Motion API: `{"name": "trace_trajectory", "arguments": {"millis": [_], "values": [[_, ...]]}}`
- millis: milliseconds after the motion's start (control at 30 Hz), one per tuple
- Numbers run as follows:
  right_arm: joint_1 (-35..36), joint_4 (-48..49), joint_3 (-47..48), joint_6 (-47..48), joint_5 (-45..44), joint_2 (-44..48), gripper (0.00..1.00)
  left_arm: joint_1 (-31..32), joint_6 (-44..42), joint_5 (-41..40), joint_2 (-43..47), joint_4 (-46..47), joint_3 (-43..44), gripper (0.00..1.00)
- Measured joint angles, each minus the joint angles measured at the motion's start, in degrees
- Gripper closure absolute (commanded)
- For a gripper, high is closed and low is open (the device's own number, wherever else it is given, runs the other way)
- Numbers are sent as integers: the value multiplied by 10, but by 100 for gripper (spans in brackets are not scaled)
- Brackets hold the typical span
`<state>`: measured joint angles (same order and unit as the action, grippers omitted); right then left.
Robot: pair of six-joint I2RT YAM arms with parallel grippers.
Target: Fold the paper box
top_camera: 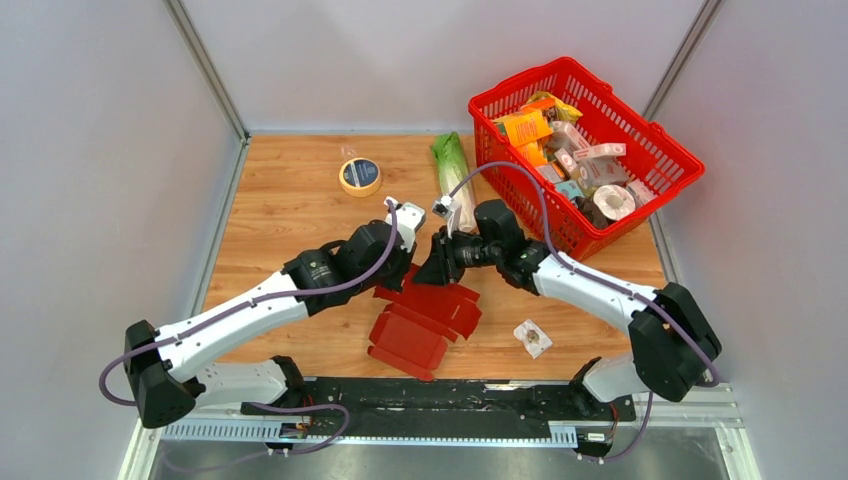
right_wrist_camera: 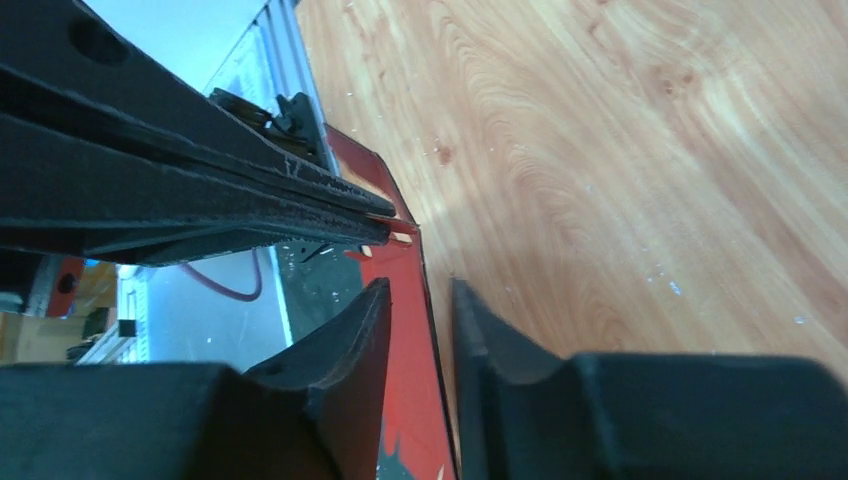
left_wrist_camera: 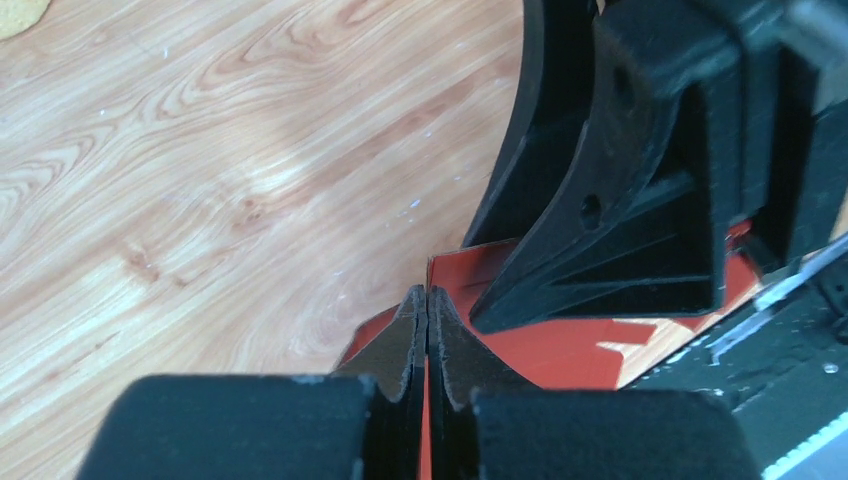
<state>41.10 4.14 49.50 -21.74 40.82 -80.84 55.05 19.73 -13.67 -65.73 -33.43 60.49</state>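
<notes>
The paper box (top_camera: 425, 318) is a dark-red cardboard sheet, partly folded, held up above the wood table near the front between both arms. My left gripper (top_camera: 408, 268) comes in from the left. In the left wrist view it (left_wrist_camera: 427, 295) is shut on an upright edge of the paper box (left_wrist_camera: 560, 355), with a red strip showing between its fingers. My right gripper (top_camera: 437, 262) meets it from the right. In the right wrist view its jaws (right_wrist_camera: 420, 285) stand slightly apart, astride the same red flap (right_wrist_camera: 405, 340) without pressing it.
A red mesh basket (top_camera: 520, 82) full of packaged goods stands at the back right. A roll of tape (top_camera: 360, 176) and a green leafy vegetable (top_camera: 452, 165) lie at the back. A small wrapped packet (top_camera: 532, 337) lies right of the box.
</notes>
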Motion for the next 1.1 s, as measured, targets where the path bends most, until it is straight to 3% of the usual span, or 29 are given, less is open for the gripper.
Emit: {"name": "trace_trajectory", "arguments": {"millis": [67, 300, 433, 500, 667, 833, 967, 1100], "values": [[4, -24, 19, 9, -19, -10, 49, 0, -5, -9, 5, 5, -18, 100], [10, -184, 105, -28, -171, -39, 21, 0, -10, -47, 80, 70, -136, 100], [7, -317, 179, -103, -266, -64, 20, -1, -8, -71, 135, 126, -201, 100], [4, -395, 218, -204, -299, -81, 21, -1, -5, -91, 167, 169, -252, 100], [6, -403, 196, -357, -261, -81, 25, 0, -5, -115, 196, 233, -301, 100], [17, -388, 151, -516, -252, -64, 39, 0, -4, -148, 215, 279, -337, 100], [23, -381, 121, -608, -263, -38, 30, -1, -3, -170, 226, 321, -360, 100], [21, -435, 190, -584, -327, -40, 22, -1, -3, -181, 223, 341, -361, 100]]}}
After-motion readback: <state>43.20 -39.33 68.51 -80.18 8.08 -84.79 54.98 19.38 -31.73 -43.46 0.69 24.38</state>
